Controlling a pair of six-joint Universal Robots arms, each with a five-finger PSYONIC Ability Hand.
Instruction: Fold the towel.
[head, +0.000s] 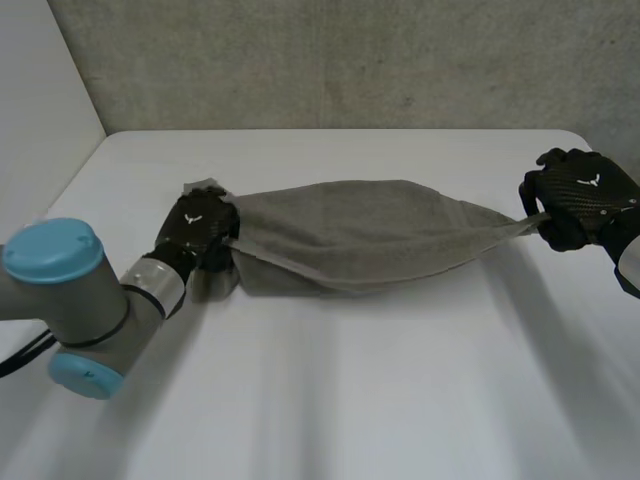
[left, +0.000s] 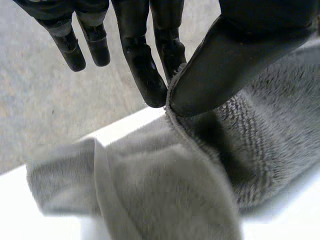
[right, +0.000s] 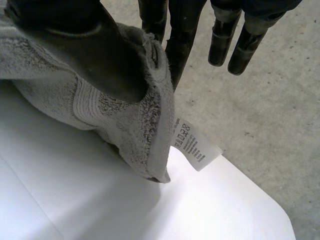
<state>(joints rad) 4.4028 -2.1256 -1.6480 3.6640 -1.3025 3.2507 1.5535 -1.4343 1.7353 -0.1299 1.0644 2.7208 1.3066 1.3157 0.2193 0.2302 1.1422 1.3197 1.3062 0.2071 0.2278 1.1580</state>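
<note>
Towel (head: 350, 235) being stretched over table (head: 330, 400), possibly sagging onto it; ends being pinched, thumb against fingers, by left hand (head: 197, 232) and right hand (head: 578, 197).

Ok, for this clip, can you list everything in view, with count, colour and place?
towel: one, grey, stretched across the table between the two hands
care label: one, white with printed text, hanging from the towel's edge by the right hand
table: one, white, under the towel
wall: one, grey concrete, behind the table
left arm: one, grey with light-blue caps, reaching in over the near left of the table
left hand: one, black, pinching the towel's left end
right hand: one, black, pinching the towel's right end
</note>
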